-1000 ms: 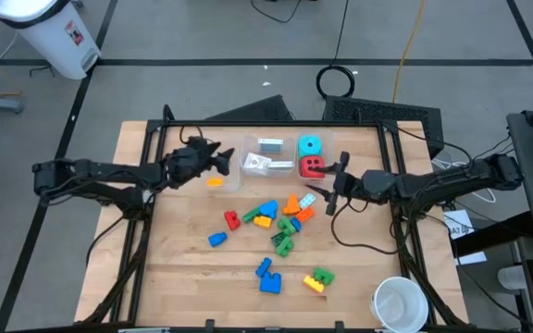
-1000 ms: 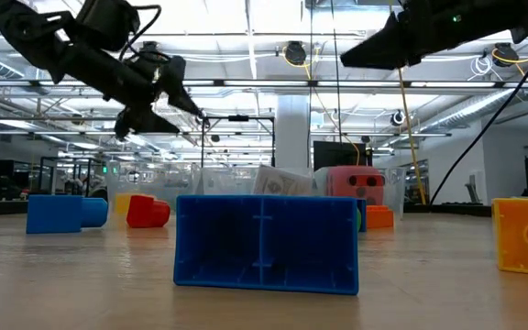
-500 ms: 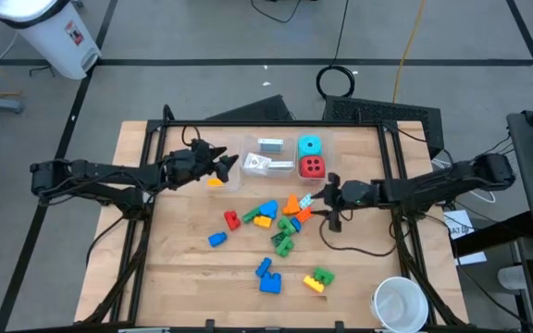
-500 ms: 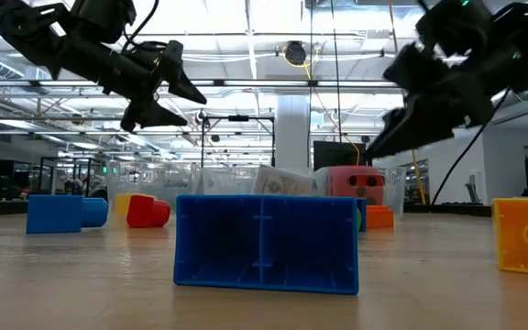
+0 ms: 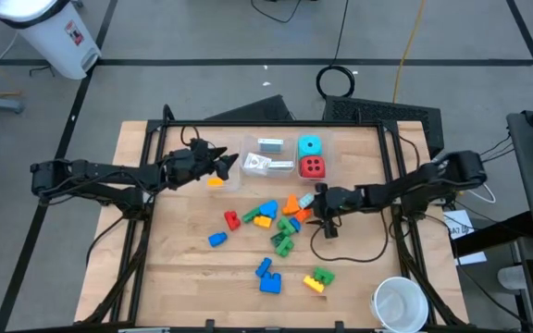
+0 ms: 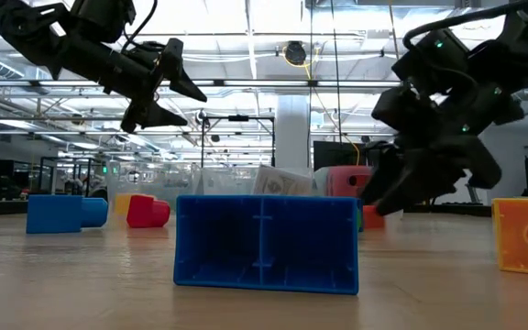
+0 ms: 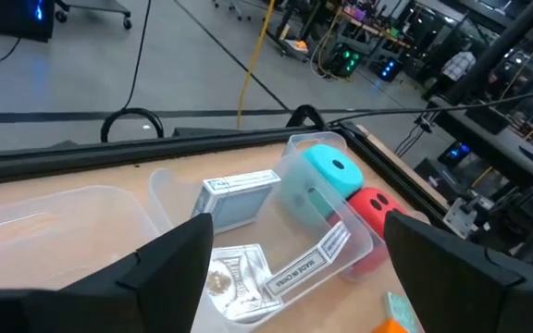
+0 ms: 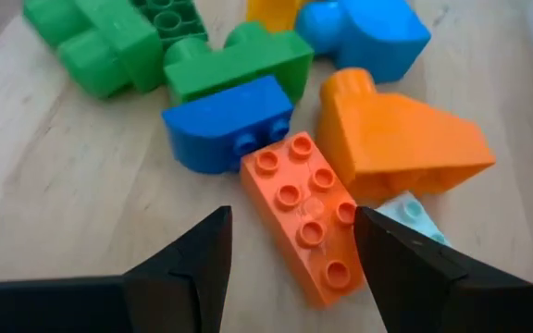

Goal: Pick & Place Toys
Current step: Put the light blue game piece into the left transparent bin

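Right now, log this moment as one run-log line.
right gripper: open, low over orange studded brick in the brick pile | left gripper: open, hovering above clear bin | nothing held

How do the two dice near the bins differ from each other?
The cyan die lies farther toward the table's back edge; the red die sits just in front of it, nearer the brick pile. The cyan die shows one dark dot on top, the red die several. Both are rounded, dotted cubes of similar size, one behind the other.
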